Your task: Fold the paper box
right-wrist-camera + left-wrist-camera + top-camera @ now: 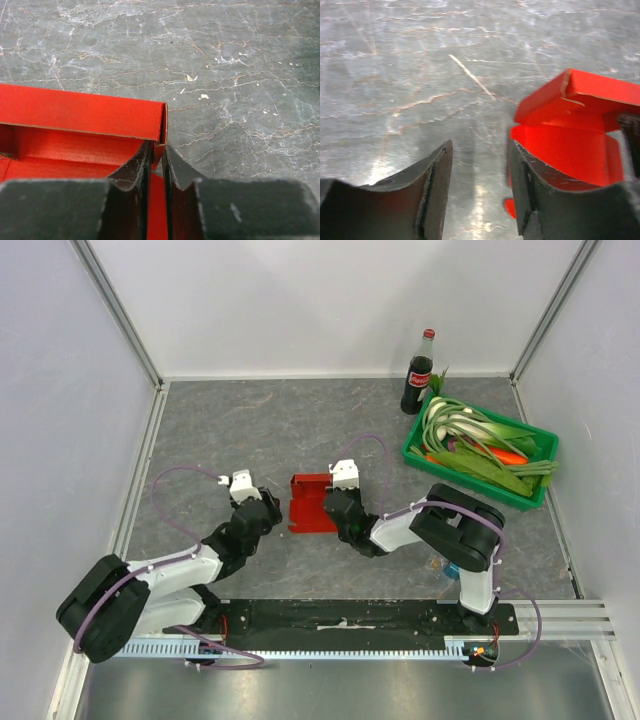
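right wrist view: paper box [75, 112] bright red, half-folded, walls raised.

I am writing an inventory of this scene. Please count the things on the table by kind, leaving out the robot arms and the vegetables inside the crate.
Red paper box: 1
Cola bottle: 1
Green crate: 1
Small blue thing, mostly hidden: 1
Total: 4
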